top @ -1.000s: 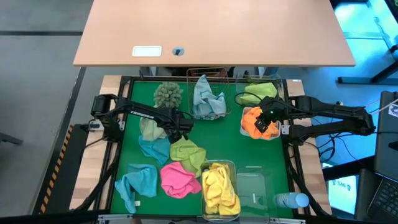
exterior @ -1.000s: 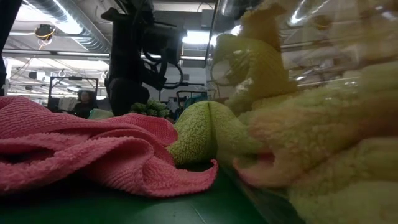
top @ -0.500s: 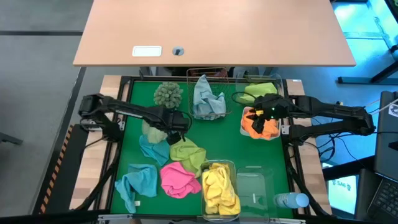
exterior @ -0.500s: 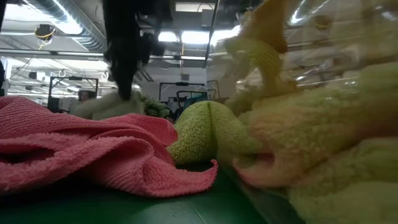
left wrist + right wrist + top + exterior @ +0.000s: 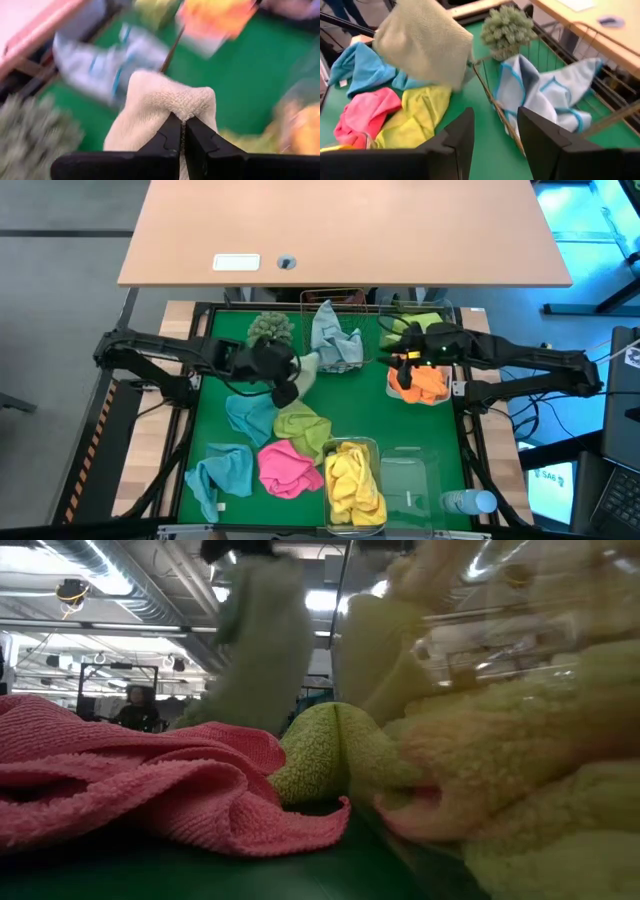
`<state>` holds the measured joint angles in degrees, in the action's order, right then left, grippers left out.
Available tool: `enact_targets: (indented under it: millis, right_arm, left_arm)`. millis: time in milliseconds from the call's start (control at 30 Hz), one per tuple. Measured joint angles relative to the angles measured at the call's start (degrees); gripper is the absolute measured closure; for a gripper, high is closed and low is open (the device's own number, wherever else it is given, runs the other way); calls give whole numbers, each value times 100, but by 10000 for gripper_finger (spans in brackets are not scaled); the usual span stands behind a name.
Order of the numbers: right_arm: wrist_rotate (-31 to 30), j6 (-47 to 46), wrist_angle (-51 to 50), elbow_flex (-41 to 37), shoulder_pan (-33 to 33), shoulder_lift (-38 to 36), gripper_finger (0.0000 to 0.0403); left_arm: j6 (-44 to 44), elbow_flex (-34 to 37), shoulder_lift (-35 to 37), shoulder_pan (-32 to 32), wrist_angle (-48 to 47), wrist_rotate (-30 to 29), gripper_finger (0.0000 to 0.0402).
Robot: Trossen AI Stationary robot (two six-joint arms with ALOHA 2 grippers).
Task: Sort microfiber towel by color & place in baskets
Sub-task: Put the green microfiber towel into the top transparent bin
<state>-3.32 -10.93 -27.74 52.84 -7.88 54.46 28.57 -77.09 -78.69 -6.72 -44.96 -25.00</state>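
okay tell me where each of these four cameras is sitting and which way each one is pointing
High: overhead, straight down; both arms, left gripper lifting a cream towel.
Low: at mat height behind the pink towel, looking level; no arm clearly visible.
Left wrist: past shut jaws pinching the cream towel.
Right wrist: past the open right gripper toward the wire basket.
Shared: the cream towel shows in all four.

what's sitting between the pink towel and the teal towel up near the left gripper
A lime-green towel lies between the pink towel and that teal towel; the high view shows it.
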Motion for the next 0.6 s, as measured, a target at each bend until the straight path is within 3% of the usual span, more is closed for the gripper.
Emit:
enact_targets:
  millis: [167,333,600]
  right_arm:
    - [552,225,650,0,-2,288,253]
    - [1282,264,1662,0,2,586,253]
    - [1319,270,3268,0,2,872,253]
  left_arm:
    - [-656,-8,17,-26,1326,2,401]
    - [-968,-8,-86,-8,2067,-117,401]
    - [-1077,0,-230,-7,2473,-158,401]
